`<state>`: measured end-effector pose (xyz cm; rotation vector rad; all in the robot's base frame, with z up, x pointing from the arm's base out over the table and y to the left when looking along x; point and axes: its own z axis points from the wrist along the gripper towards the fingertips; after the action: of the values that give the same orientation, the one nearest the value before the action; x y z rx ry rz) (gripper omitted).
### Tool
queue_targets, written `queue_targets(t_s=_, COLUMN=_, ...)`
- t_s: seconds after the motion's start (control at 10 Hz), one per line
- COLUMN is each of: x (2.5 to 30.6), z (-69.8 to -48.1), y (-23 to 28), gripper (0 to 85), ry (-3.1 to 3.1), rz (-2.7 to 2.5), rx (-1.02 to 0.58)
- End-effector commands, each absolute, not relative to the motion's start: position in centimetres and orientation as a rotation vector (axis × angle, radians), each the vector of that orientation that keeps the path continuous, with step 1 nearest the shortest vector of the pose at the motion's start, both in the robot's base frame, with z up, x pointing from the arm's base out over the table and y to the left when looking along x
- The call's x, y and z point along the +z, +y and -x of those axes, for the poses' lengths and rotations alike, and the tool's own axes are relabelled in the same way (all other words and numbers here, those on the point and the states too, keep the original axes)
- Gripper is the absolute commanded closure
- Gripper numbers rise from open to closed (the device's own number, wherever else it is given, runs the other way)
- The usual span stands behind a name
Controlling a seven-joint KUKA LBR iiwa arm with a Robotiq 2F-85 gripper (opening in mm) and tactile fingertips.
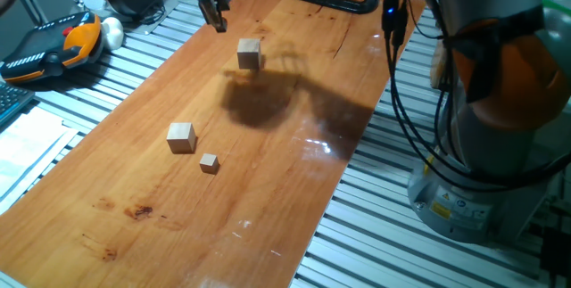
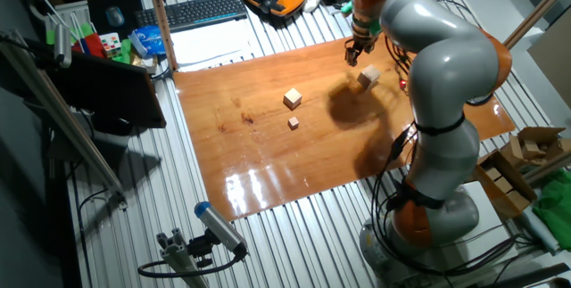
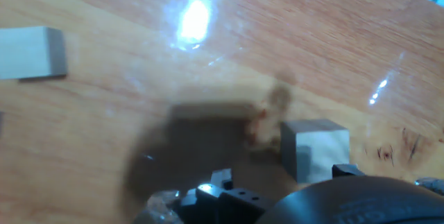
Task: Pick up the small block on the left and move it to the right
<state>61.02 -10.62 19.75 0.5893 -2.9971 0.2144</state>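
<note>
the hand (image 1: pixel 217 16) hung above the bench (image 1: pixel 134 234), holding nothing; its fingers were parted. a larger block (image 1: pixel 249 53) sat just beside it, so descend centred first.

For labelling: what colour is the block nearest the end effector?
Plain light wood, unmarked. A larger block shows best in one fixed view, near the end effector.

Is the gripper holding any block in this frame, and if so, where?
Nothing is held. The gripper hangs above the board, apart from the small block.
</note>
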Motion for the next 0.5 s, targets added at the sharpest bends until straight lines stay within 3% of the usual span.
queue_targets(t_s=0.0, x=18.7, z=-61.4, y=-11.1, gripper=11.0, ry=-2.995, rz=-0.59, rx=0.207)
queue_targets(t_s=0.4, x=15.9, z=-62.3, y=-12.9, gripper=8.3, ry=-2.98, rz=-0.585, rx=0.199)
